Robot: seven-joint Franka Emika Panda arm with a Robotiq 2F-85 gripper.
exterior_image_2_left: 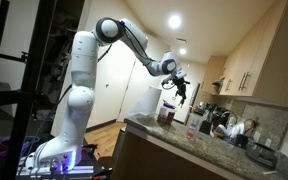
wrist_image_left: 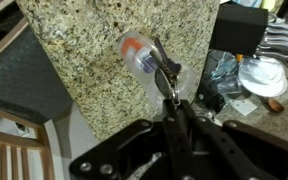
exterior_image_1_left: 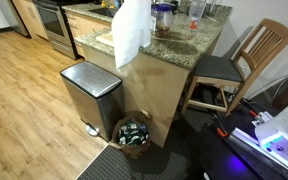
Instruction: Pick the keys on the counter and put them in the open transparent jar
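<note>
Danger of losing the keys past the rim of the open transparent jar: hanging loose below the fingertips, apt to swing, and likely to strike the jar's wall or skitter across the granite counter if let go off-centre. Danger, too, of knocking the jar over by lowering too far or clipping its rim, with the counter's edge close beside it. Possible snag as well, judging by the tight pinch: ring or key caught between the fingers on release.

Pinched at the top of the bunch by the gripper, fingers clenched fully together and pointing down toward the jar in the wrist view. Overlapping the jar's mouth from that angle, though impossible to say whether truly centred above it.

In an exterior view, arm stretched high and far out from its white base, elbow raised, wrist bent downward, with a small dark shape dangling under the hand. Keys aloft over the counter, clear of the stone and not yet inside the jar. Jar standing on the counter just below, among other kitchenware.
</note>
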